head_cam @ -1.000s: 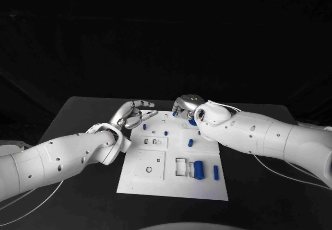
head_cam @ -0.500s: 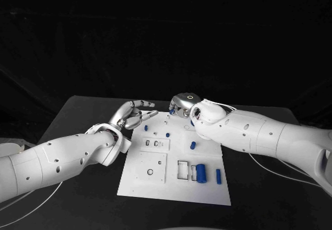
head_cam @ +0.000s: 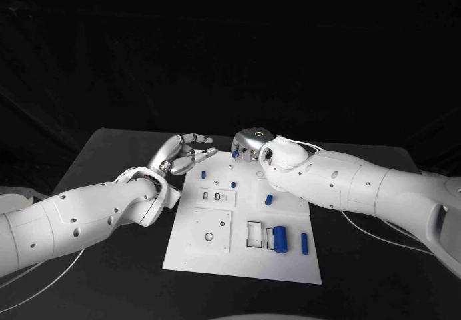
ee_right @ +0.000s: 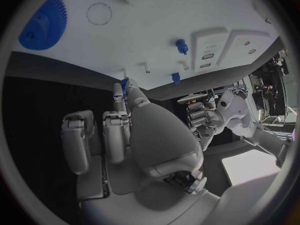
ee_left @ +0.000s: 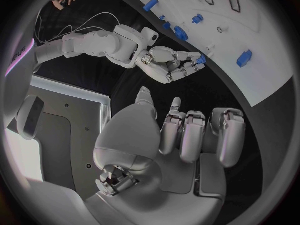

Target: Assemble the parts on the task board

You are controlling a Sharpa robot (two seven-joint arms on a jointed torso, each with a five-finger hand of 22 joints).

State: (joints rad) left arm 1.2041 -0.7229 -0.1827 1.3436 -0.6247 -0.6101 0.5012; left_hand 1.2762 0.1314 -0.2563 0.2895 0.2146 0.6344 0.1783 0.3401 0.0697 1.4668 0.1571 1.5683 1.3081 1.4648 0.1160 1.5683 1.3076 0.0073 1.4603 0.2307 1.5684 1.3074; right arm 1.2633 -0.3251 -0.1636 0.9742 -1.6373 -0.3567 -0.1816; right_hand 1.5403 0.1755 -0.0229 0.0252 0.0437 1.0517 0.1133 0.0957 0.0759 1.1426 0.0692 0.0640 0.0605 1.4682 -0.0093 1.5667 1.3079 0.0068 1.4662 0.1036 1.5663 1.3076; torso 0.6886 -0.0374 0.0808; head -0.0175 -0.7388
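Loose blue parts point(head_cam: 278, 237) lie at five o'clock on my white board point(head_cam: 202, 247), so plenty remains, while at twelve my left hand point(head_cam: 185, 154) hovers empty, fingers apart, and my right hand point(head_cam: 252, 144) pinches a small blue piece point(head_cam: 235, 153).

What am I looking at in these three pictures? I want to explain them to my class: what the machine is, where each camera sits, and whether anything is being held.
This is a robot with two white arms that end in silver many-fingered hands, working at a black table. The square picture looks down from a camera on its head. The two round ones come from cameras at each wrist, behind that arm's own hand. A white task board lies in the middle of the table. Small blue parts lie on it, such as a blue cylinder and a blue toothed wheel. The right hand pinches a small blue piece at the board's far end. The left hand holds nothing, and its fingers are apart.
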